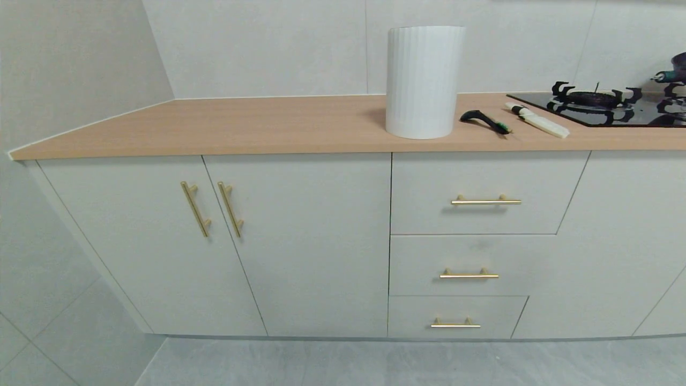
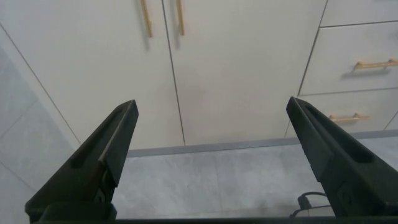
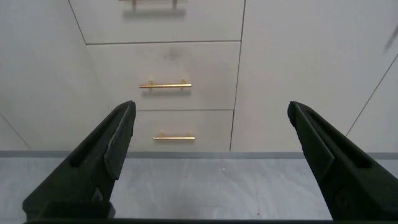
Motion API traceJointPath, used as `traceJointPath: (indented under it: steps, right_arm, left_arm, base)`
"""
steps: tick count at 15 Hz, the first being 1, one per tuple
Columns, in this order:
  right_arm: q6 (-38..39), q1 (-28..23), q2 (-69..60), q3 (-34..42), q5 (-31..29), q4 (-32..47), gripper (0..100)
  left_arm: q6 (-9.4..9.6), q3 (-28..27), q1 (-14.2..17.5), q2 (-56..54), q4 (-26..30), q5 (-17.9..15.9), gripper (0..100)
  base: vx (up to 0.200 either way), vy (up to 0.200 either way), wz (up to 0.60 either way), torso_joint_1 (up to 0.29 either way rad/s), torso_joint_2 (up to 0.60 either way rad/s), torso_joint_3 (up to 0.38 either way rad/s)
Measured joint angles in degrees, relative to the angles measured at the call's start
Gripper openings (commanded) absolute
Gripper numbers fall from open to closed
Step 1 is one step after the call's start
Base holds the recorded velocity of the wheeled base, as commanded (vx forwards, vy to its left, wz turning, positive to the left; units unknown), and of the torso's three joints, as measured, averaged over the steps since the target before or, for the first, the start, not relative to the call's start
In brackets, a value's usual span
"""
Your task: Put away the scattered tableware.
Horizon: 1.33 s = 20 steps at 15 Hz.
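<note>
On the wooden countertop (image 1: 241, 123) stands a tall white ribbed cylinder container (image 1: 423, 80). To its right lie a black-handled utensil with a green tip (image 1: 485, 120) and a long cream-coloured utensil (image 1: 536, 119). My left gripper (image 2: 211, 134) is open with nothing between its fingers, held low and facing the double cabinet doors (image 2: 168, 62). My right gripper (image 3: 211, 137) is also open and holds nothing, low before the stack of drawers (image 3: 165, 74).
Below the counter are two cabinet doors with gold handles (image 1: 211, 209) and three drawers with gold handles (image 1: 485, 201). A black gas hob (image 1: 595, 102) sits at the counter's right end. Walls close off the left and back. Grey tiled floor (image 1: 375, 364) lies in front.
</note>
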Motion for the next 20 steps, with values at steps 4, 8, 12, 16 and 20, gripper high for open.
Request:
traceJointPath:
  steps: [4, 8, 12, 16, 20]
  right_arm:
    - [-0.05, 0.0, 0.0, 0.0, 0.0, 0.02, 100]
    - [-0.05, -0.07, 0.05, 0.0, 0.02, 0.02, 100]
    - [-0.05, -0.07, 0.05, 0.0, 0.06, 0.02, 100]
    - [-0.28, -0.02, 0.02, 0.0, 0.17, 0.0, 100]
    - [-0.27, 0.0, 0.27, -1.12, 1.21, 0.65, 100]
  left_arm:
    - [-0.02, 0.0, 0.0, 0.0, 0.02, 0.05, 100]
    - [-0.02, 0.0, -0.02, 0.0, 0.02, 0.07, 100]
    - [-0.13, 0.0, -0.04, 0.0, 0.0, 0.07, 100]
    - [-0.13, 0.0, -0.02, 0.0, 0.02, 0.07, 100]
    - [-0.13, 0.0, 0.0, 0.0, 0.0, 0.07, 100]
  base:
    - [0.0, 0.0, 0.0, 0.0, 0.0, 0.0]
    - [0.15, 0.0, 0.0, -0.002, 0.0, 0.004]
    - [0.0, 0.0, 0.0, 0.0, 0.0, 0.0]
    - [0.0, 0.0, 0.0, 0.0, 0.0, 0.0]
    - [0.0, 0.0, 0.0, 0.0, 0.0, 0.0]
